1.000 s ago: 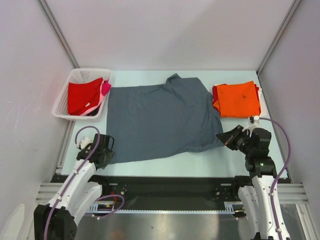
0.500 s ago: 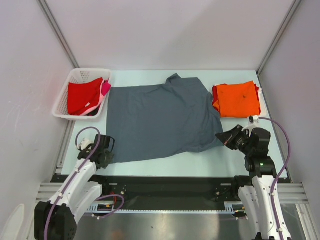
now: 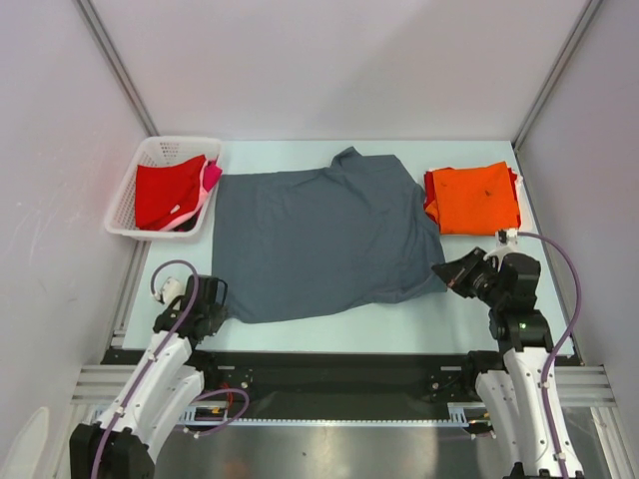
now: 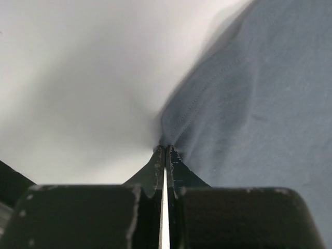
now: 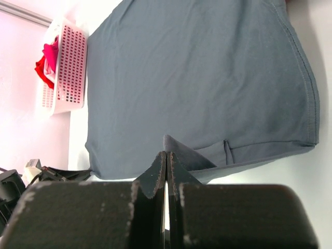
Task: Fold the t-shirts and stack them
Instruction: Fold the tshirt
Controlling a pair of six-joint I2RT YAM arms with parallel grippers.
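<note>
Your left gripper (image 4: pixel 166 150) pinches the grey t-shirt (image 3: pixel 319 239) at its near-left corner, right gripper (image 5: pixel 166 154) pinches its near-right corner, shirt spread on the table (image 3: pixel 469 314).

The pale table (image 3: pixel 349 331) carries 3 things. A grey t-shirt (image 3: pixel 319 239) lies spread out in the ctr. An orange t-shirt (image 3: pixel 471 198), folded, lies just beside it at far right, and a white lattice basket (image 3: pixel 165 152) stands at far left.

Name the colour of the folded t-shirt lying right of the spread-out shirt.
The folded cloth t-shirt is bright orange, seen best in the top external view.
</note>
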